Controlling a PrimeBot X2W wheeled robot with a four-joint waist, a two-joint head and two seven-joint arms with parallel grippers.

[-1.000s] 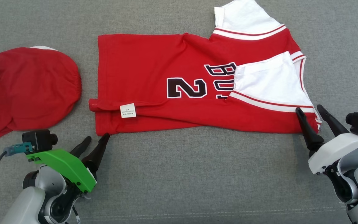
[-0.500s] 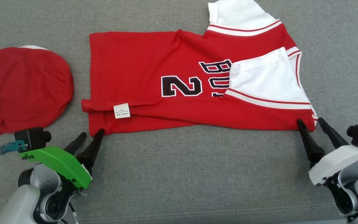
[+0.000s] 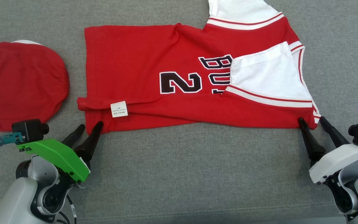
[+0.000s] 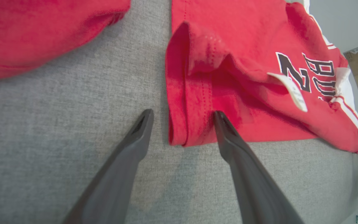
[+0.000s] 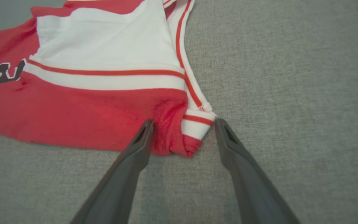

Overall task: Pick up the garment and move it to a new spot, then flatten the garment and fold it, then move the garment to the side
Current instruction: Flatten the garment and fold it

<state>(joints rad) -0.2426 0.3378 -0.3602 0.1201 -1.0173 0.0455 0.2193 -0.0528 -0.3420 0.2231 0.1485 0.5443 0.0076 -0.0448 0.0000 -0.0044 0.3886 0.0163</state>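
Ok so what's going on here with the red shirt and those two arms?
The robot is about to grab the red jersey, which lies partly folded on the grey surface. Its left tool stands open, straddling the jersey's near left corner, and its right tool stands open, straddling the near right corner. Neither has closed yet. Another red cloth lies to the left.

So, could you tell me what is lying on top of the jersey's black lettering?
A folded-in white sleeve of the jersey covers part of the lettering; the 2 and BU show, the rest is hidden.
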